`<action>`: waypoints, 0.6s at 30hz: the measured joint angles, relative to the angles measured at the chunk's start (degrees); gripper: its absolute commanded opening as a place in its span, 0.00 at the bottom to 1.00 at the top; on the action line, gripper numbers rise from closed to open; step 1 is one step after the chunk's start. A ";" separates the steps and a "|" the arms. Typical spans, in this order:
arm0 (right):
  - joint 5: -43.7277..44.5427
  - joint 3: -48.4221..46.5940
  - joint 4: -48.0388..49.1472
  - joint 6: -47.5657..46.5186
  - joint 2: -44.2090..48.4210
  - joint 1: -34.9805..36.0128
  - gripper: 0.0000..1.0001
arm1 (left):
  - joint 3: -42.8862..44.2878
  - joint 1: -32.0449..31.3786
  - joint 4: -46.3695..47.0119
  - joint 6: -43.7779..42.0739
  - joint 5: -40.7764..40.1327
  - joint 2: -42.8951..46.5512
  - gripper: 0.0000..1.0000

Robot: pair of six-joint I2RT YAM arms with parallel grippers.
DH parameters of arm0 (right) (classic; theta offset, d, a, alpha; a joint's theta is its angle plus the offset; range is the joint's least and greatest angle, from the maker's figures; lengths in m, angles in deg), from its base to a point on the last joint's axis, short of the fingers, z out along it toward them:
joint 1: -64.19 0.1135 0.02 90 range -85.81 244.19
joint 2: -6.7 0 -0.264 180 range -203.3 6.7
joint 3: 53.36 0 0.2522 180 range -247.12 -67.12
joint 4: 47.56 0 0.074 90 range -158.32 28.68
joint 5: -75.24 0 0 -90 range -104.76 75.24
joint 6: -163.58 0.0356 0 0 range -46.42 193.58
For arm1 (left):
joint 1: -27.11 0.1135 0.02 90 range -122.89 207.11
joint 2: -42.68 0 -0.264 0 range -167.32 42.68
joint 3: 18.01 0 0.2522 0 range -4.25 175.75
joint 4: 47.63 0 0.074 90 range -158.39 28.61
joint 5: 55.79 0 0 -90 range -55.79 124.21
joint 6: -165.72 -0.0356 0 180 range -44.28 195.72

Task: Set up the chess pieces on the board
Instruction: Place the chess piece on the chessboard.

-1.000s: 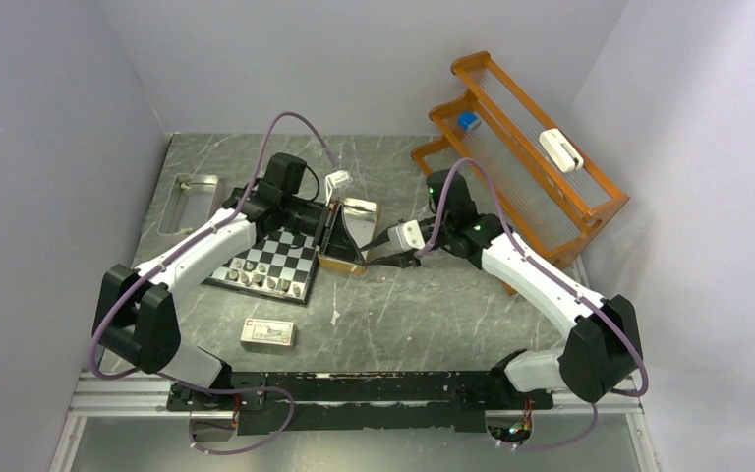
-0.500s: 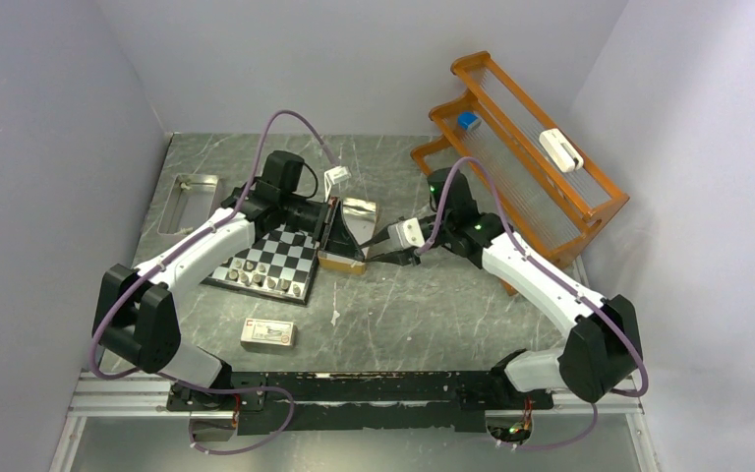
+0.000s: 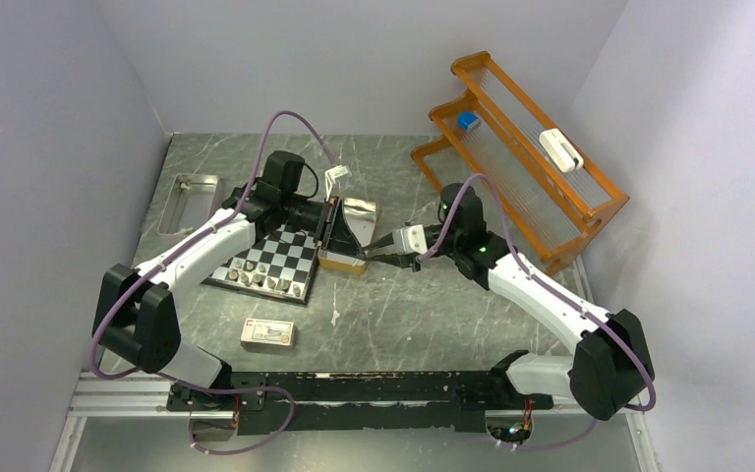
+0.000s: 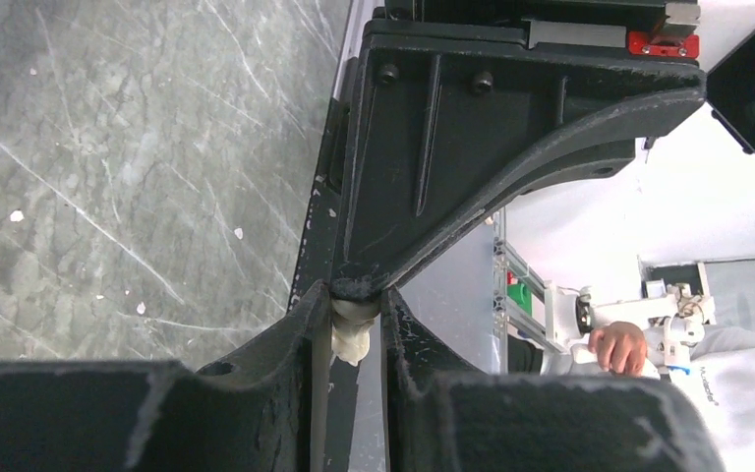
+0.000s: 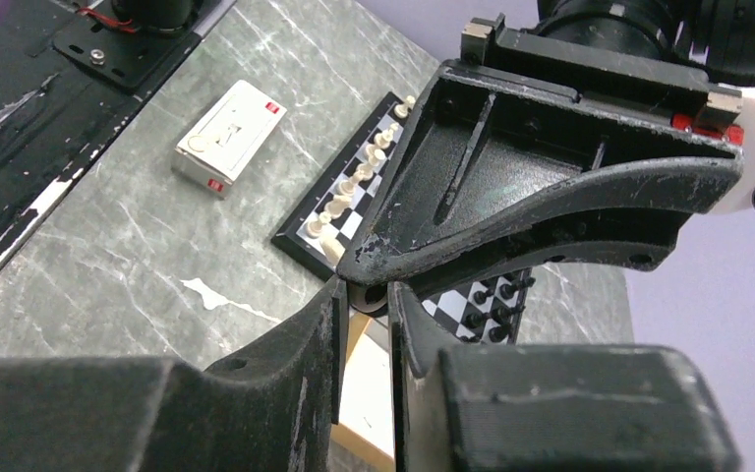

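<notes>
The board point(image 3: 267, 261) lies left of centre, with pale chess pieces point(image 3: 256, 278) along its near side. In the right wrist view the pale pieces point(image 5: 354, 182) line one edge of the board point(image 5: 295, 241) and black pieces point(image 5: 487, 300) line the other. My left gripper point(image 3: 326, 224) is beside the tan box point(image 3: 346, 258). It is shut on a pale piece point(image 4: 352, 334) at its fingertips point(image 4: 356, 305). My right gripper point(image 3: 369, 253) hovers over the box's right edge. Its tips point(image 5: 367, 293) pinch the same pale piece point(image 5: 367, 295).
A white-and-red carton point(image 3: 267, 333) lies in front of the board. An orange rack point(image 3: 521, 167) stands at the back right, and a metal recess point(image 3: 189, 202) sits at the back left. A cable connector point(image 3: 338, 179) hangs behind the box.
My right arm has swung slightly to the near right, its gripper has tilted over the box edge, and its jaws have narrowed. The left arm has not moved.
</notes>
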 measured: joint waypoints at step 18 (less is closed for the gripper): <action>8.20 11.06 24.61 24.30 1.79 0.17 0.04 | 0.46 0.22 -0.09 0.24 -2.54 -1.29 0.22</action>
